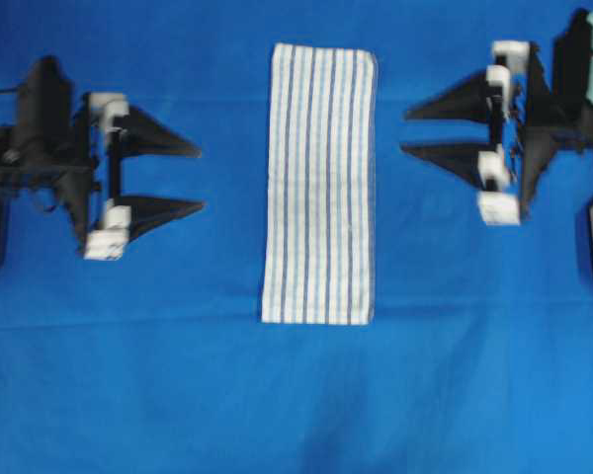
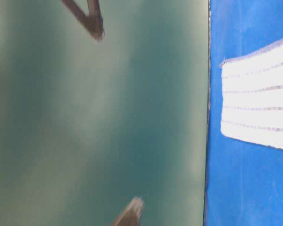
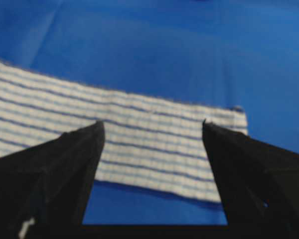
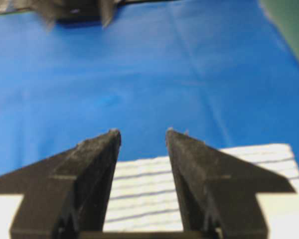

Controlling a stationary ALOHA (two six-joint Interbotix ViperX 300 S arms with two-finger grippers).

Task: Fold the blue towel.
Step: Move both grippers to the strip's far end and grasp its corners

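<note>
The blue towel [image 1: 318,184] is a white cloth with thin blue stripes, lying flat as a long narrow strip in the middle of the overhead view. It also shows in the table-level view [image 2: 259,99], the left wrist view [image 3: 139,144] and the right wrist view [image 4: 144,191]. My left gripper [image 1: 200,178] stands open to the left of the towel, apart from it, with nothing between its fingers [image 3: 84,149]. On the other side my right gripper [image 1: 407,131] is open too, level with the towel's far half, also apart and empty.
A large plain blue cloth [image 1: 296,395] covers the whole table under the towel. In the table-level view its edge meets a green wall [image 2: 99,122]. The opposite arm's gripper [image 4: 74,10] shows at the top of the right wrist view.
</note>
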